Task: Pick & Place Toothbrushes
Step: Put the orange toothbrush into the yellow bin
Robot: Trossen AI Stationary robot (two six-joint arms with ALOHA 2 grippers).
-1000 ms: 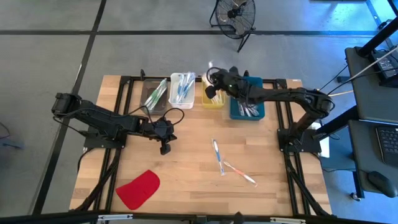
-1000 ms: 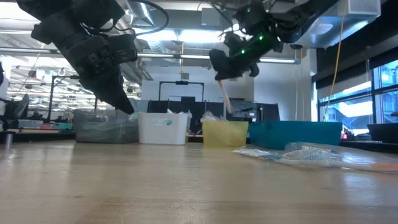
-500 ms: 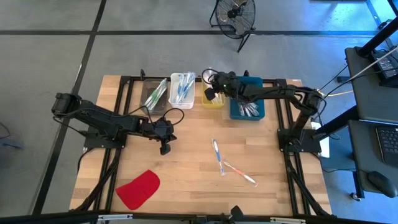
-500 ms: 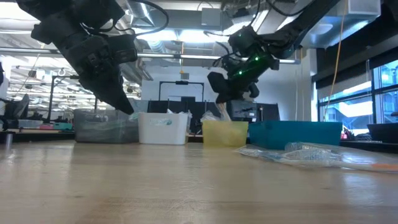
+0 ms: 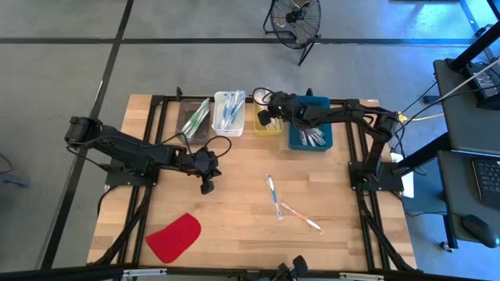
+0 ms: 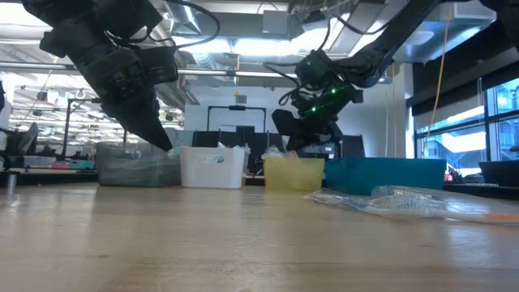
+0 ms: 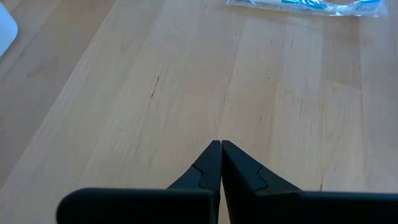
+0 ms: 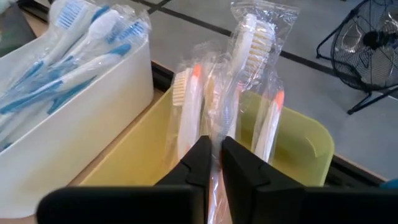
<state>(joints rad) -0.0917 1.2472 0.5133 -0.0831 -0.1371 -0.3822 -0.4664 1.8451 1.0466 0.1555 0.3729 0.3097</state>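
Nearest me, two wrapped toothbrushes (image 5: 275, 197) lie on the wooden surface (image 5: 242, 234). The left gripper (image 5: 208, 186) waits mid-surface, fingers shut and empty. Farther back, the right gripper (image 8: 213, 163) lowers an orange toothbrush (image 8: 219, 124) into the yellow bin (image 5: 266, 125), fingers barely parted around its wrapper; next they should open fully and lift clear.

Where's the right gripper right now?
In the high view the right gripper is over the yellow bin at the table's far edge, between the white bin and the teal bin, pinching a wrapped toothbrush.
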